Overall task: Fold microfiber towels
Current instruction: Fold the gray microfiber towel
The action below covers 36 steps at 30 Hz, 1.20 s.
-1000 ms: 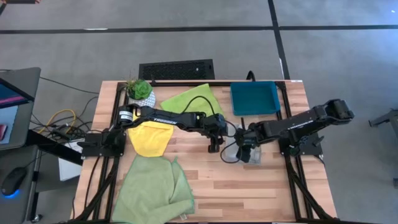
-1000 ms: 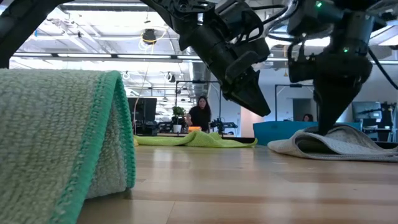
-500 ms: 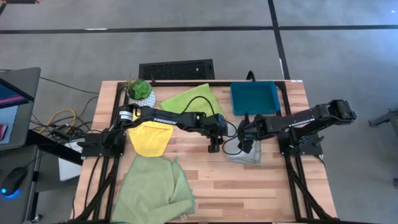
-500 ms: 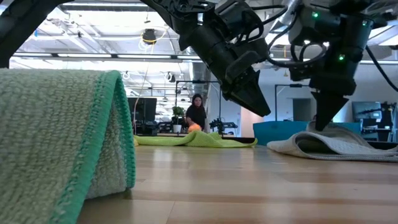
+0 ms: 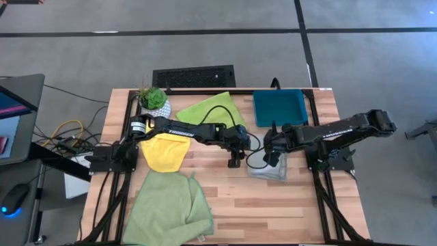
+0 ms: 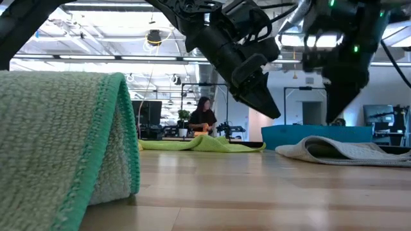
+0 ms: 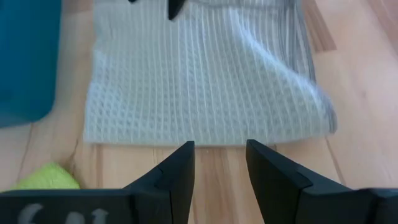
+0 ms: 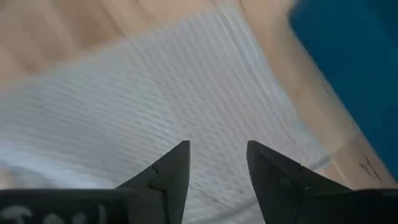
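The grey towel (image 5: 268, 169) lies folded flat on the wooden table (image 5: 273, 205), a little toward 3 o'clock of the table's middle and toward 6 o'clock of the teal tray (image 5: 280, 107); in the low view one folded edge bulges up slightly (image 6: 340, 151). The right gripper (image 5: 271, 149) hangs just above the towel's 12 o'clock edge, clear of the cloth, its jaws parted with a gap between them and holding nothing. The left gripper (image 5: 234, 161) hovers beside the towel on its 9 o'clock side, jaws likewise apart and empty, with the grey weave lying ahead of its fingers (image 7: 177, 171) in the left wrist view. The bright lime green towel (image 5: 209, 108) lies at 12 o'clock of the table's middle, the yellow towel (image 5: 164, 151) at 9 o'clock under the left arm, and the larger pale green towel (image 5: 168, 208) rumpled at 7 o'clock. A small potted plant (image 5: 154, 100) stands at 11 o'clock. A person (image 6: 203, 119) is in the room beyond
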### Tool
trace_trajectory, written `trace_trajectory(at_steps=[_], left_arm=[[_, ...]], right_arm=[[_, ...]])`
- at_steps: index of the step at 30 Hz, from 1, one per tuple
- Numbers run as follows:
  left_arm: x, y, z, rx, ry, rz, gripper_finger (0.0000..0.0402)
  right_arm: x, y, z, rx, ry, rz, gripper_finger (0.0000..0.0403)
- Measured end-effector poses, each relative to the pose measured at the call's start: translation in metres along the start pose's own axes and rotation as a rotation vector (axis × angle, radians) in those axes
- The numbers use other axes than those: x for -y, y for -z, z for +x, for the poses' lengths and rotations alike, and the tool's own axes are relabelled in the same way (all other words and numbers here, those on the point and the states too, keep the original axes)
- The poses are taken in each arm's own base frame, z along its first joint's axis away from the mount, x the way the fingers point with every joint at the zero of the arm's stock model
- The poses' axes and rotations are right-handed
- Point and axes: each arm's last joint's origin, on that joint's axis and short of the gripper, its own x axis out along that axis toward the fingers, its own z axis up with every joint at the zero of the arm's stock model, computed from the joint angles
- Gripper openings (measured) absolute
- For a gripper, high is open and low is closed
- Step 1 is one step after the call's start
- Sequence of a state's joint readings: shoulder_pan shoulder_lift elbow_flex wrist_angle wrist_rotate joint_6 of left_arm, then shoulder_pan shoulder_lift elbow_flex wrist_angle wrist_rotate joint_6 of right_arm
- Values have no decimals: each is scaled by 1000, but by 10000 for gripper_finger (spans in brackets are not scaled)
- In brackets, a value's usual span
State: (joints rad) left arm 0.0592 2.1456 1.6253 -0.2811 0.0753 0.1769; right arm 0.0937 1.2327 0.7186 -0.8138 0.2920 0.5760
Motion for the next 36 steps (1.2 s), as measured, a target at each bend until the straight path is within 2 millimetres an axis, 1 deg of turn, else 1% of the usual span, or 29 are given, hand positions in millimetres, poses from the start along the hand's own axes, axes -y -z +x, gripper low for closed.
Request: trace_trajectory(at_steps=[4, 8, 11, 13, 17, 19, 24, 29, 31, 33, 34, 36], left_arm=[[-6, -3, 0, 36, -13, -66, 138], [-4, -4, 0, 49, -15, -31, 138], [1, -3, 10, 73, -9, -13, 138], [2, 4, 21, 54, -2, -13, 138], [1, 15, 42, 51, -6, -11, 138], [1, 19, 47, 49, -9, 9, 138], [0, 14, 49, 107, -21, 39, 138], [-1, 10, 49, 160, -35, 43, 138], [-1, 14, 60, 177, -39, 44, 138], [1, 26, 72, 139, -33, 36, 138], [1, 29, 77, 148, -34, 36, 138], [1, 30, 80, 158, -38, 34, 138]], right_arm=[[-1, 0, -17, 67, -56, -4, 182], [-2, 5, -30, 112, -102, -24, 182], [-4, 9, -37, 134, -133, -58, 182], [-7, 13, -39, 133, -150, -114, 182], [-13, 19, -35, 109, -153, -243, 182], [-16, 21, -32, 95, -146, -274, 182], [-19, 21, -24, 63, -123, -300, 182], [-21, 21, -21, 47, -111, -313, 182], [-21, 21, -21, 53, -114, -311, 182], [-21, 21, -21, 55, -116, -310, 182], [-21, 21, -21, 59, -118, -309, 182], [-21, 21, -21, 60, -119, -308, 182]])
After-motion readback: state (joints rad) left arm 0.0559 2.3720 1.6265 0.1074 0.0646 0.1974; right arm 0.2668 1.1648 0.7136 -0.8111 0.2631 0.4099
